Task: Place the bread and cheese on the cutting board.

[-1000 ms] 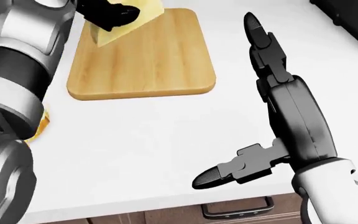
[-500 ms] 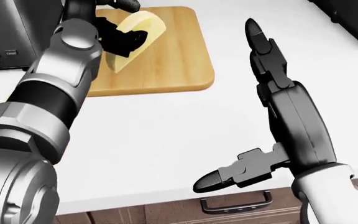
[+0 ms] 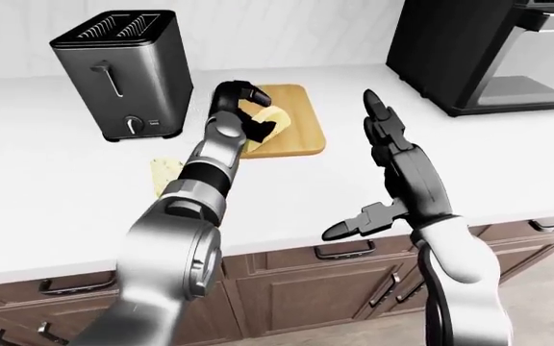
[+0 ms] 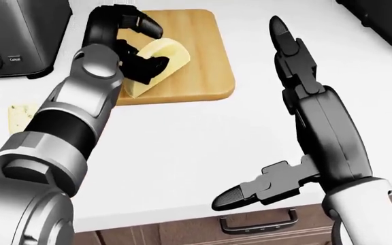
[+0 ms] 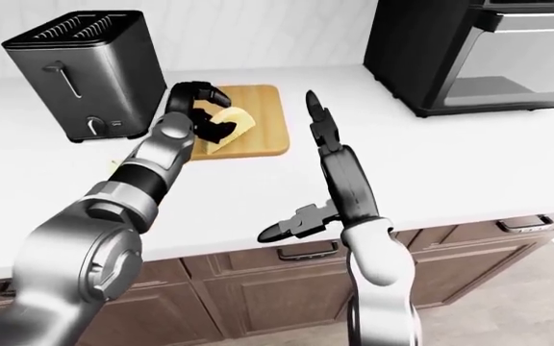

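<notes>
Setting the cheese (image 4: pixel 156 60) on the cutting board (image 4: pixel 199 61).
The left hand (image 4: pixel 129 43) curls its fingers round the wedge; the right hand (image 4: pixel 298 102) hangs spread and empty. An uneven release could tip the wedge off the board's front edge. The bread (image 3: pixel 165 172) lies on the counter (image 3: pixel 508 158).

Simulated home kitchen. White countertop (image 3: pixel 46 202) over brown wood cabinets (image 3: pixel 296 288) with metal drawer pulls, white tiled wall above. Steel two-slot toaster (image 3: pixel 123 72) at left, black countertop oven (image 3: pixel 494 50) at right, wooden cutting board (image 4: pixel 196 61) between.
</notes>
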You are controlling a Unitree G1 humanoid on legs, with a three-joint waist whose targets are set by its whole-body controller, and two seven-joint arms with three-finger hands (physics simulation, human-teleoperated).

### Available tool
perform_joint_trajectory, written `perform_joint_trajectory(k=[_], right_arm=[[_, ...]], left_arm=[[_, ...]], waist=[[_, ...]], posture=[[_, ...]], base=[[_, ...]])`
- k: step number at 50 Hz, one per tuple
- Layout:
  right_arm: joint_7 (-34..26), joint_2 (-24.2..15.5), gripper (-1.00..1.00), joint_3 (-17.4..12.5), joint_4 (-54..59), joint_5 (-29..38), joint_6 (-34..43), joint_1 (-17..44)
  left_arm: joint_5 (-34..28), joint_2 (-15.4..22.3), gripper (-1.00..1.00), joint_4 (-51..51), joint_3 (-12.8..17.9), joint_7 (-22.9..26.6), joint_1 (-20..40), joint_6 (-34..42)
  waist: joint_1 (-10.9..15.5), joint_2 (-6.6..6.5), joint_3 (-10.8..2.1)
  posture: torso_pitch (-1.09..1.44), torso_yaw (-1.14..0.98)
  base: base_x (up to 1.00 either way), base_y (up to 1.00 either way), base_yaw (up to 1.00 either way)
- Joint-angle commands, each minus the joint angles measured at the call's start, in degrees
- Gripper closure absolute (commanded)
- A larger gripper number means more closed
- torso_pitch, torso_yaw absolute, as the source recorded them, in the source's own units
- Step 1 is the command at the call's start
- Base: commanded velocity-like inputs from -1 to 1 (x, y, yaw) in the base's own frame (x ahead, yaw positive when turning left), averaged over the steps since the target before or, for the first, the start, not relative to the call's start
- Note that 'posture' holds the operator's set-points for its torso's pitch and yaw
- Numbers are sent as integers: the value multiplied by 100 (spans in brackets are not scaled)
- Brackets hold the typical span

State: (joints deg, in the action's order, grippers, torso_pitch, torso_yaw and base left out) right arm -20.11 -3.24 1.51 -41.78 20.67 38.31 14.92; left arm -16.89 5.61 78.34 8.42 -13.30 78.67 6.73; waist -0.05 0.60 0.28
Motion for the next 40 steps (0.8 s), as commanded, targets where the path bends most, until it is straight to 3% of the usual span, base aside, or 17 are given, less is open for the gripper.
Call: perform_joint_trajectory(k=[1,2,3,4,6,17,21,24,27,30,32,36,40], right_arm=[[48,-13,-100,-30,-161,4,-164,110],[53,-13,-100,-32,-142,-1,-184,105],[54,-11,-100,-26,-137,-3,-193,102],[55,-10,-100,-27,-136,-5,-195,101],[62,-10,-100,-37,-118,-16,-226,81],[69,0,-100,-13,-118,-14,-262,38],[71,-7,-100,-38,-70,-31,-303,30],[88,-4,-100,-42,-27,-45,-337,31],[100,20,-100,3,-29,-38,-337,44],[89,5,-100,-9,-24,-33,-342,53],[105,21,-100,26,8,-19,-374,37],[80,31,-100,23,-40,-2,-321,62],[72,31,-100,47,-78,38,-299,49]], left_arm=[[-55,40,86,-159,-10,-22,160,-94],[-65,33,62,-159,-13,-19,145,-89],[-76,23,-2,-156,-15,-29,123,-91],[-81,19,-24,-156,-15,-27,116,-91],[-101,3,-100,-156,-23,-26,90,-96],[-165,29,-100,-171,-51,37,104,-100],[-42,230,-100,-254,-24,513,484,108],[246,421,-100,-429,48,1197,766,597],[214,414,-100,-780,-270,1709,535,755],[170,473,-100,-1685,-517,2277,156,1187],[-30,570,-100,-3033,-749,2825,-357,1817],[-393,942,-100,-5288,-737,3830,-908,3180],[-681,1287,-100,-6907,-542,4700,-1153,4209]], waist=[[1,7,-126],[0,7,-128],[1,5,-131],[1,4,-135],[0,3,-139],[-3,9,-136],[0,8,-137],[2,7,-121],[4,0,-93],[15,-14,-97],[14,-29,-106],[-18,-51,-87],[-29,-53,-23]], posture=[[0,0],[0,0],[0,0],[0,0],[0,0],[0,0],[0,0],[0,0],[0,0],[0,0],[0,0],[0,0],[0,0]], base=[[0,0,0],[0,0,0],[0,0,0],[0,0,0],[0,0,0],[0,0,0],[0,0,0],[0,0,0],[0,0,0],[0,0,0],[0,0,0],[0,0,0],[0,0,0]])
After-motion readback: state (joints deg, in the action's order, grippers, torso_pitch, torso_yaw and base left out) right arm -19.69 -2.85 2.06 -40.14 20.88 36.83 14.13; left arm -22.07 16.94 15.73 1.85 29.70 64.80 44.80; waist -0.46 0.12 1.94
